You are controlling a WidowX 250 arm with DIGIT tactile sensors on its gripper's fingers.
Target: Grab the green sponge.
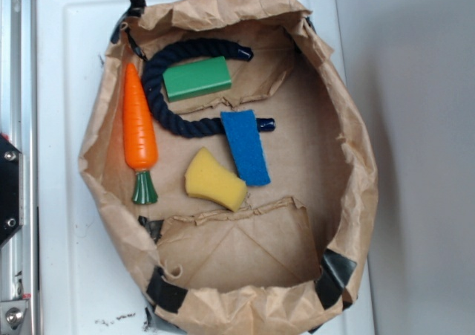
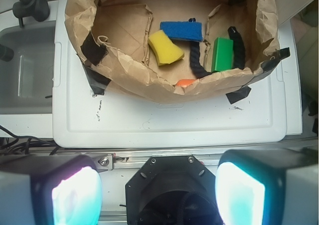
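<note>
The green sponge [image 1: 197, 78] is a plain green block lying inside the curve of a dark blue rope [image 1: 169, 97], in the upper left of the brown paper bag [image 1: 349, 127]. From the wrist camera the green sponge [image 2: 222, 54] shows at the bag's right, partly behind the bag's near wall. My gripper [image 2: 158, 187] is open, its two pale fingers [image 2: 75, 195] wide apart with nothing between them. It hangs over the black base beside the white lid, well short of the bag. The gripper is out of the exterior view.
In the bag also lie a wavy yellow sponge [image 1: 214, 180], a flat blue pad [image 1: 245, 146] and an orange toy carrot [image 1: 139, 131]. The bag's crumpled walls stand up around them. The bag rests on a white plastic lid [image 2: 164, 120]. A grey tub [image 2: 25, 70] is at the left.
</note>
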